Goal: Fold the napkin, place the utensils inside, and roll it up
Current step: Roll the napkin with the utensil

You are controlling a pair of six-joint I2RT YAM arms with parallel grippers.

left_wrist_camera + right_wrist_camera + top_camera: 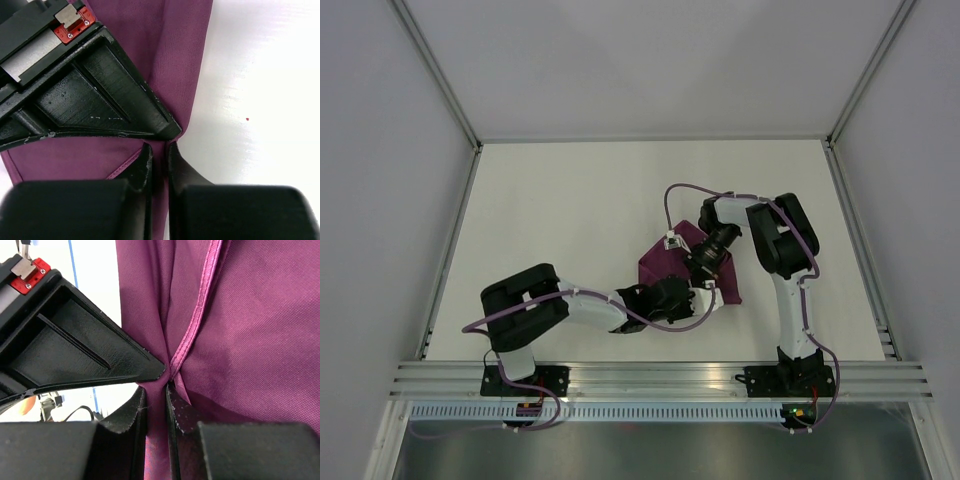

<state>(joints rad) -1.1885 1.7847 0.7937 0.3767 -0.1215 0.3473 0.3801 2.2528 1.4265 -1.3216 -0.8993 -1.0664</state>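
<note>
The napkin point(662, 262) lies crumpled just off the centre of the bench point(570, 210), toward 4 o'clock. The left tool point(160, 149) is clenched on its folded edge. The right tool point(156, 387), reaching in from 1 o'clock, pinches a gathered hem.

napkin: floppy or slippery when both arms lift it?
Probably very floppy: the napkin bunches into deep folds converging where the right gripper pinches it. Likely light: the thin fabric gathers easily between nearly touching jaws. Possibly slippery: it shows a slight sheen, so the edge pinch by the left gripper might slide.
</note>
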